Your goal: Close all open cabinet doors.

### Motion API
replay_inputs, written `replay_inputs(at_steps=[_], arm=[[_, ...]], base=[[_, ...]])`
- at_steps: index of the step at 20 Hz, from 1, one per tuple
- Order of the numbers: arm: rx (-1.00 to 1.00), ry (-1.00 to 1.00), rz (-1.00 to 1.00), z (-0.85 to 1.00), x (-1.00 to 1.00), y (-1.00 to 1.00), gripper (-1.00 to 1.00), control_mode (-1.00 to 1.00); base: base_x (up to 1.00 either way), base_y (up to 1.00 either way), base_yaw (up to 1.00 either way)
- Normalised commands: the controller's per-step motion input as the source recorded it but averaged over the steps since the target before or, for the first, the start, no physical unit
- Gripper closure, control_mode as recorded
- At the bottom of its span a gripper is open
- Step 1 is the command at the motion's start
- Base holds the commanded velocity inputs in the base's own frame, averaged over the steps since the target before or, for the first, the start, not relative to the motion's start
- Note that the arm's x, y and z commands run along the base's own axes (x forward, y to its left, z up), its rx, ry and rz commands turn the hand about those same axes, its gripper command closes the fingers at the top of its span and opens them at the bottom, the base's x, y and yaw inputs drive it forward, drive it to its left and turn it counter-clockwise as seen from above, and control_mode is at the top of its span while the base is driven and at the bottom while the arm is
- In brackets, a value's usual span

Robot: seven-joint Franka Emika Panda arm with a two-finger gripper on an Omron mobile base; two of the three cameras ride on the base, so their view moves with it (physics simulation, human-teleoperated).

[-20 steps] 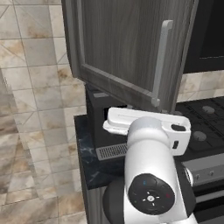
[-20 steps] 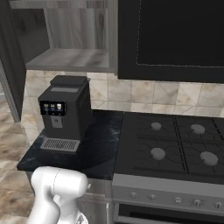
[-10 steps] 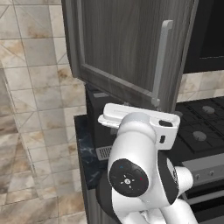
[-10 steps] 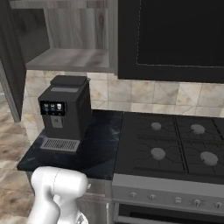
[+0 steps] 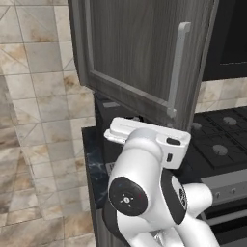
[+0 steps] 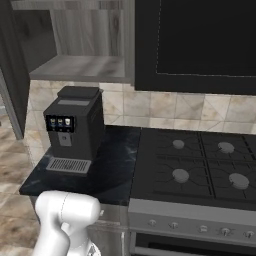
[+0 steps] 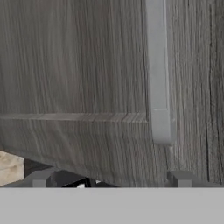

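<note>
One cabinet door (image 5: 140, 53) hangs open above the tabletop (image 6: 112, 165), its silver handle (image 7: 158, 74) just ahead of the jaws (image 7: 110, 178), which stand wide apart, holding nothing.

We see a dark marbled counter (image 6: 112, 172) carrying a black coffee machine (image 6: 75, 129) at its left end, just beside a black stovetop (image 6: 200, 167) with four burners to the right, and above it a bare wooden cabinet shelf (image 6: 82, 67).
</note>
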Motion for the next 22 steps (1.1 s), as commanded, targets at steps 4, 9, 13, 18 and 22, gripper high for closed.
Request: replay_inputs(at_steps=[4,9,13,18,22], arm=[[0.0,-0.05,-0.01,-0.15,0.16,-0.1,-1.0,-1.0],[0.0,-0.01,0.0,0.0,0.31,-0.19,-1.0,-1.0],[0.0,0.0,0.0,0.0,0.28,-0.13,-1.0,-1.0],[0.0,0.0,0.0,-0.02,0.22,-0.1,-1.0,-1.0],[0.0,0.0,0.0,-0.02,0.23,-0.13,-1.0,-1.0]], base=[[0.0,0.0,0.0],[0.0,0.0,0.0],[0.0,0.0,0.0],[0.0,0.0,0.0],[0.0,0.0,0.0]])
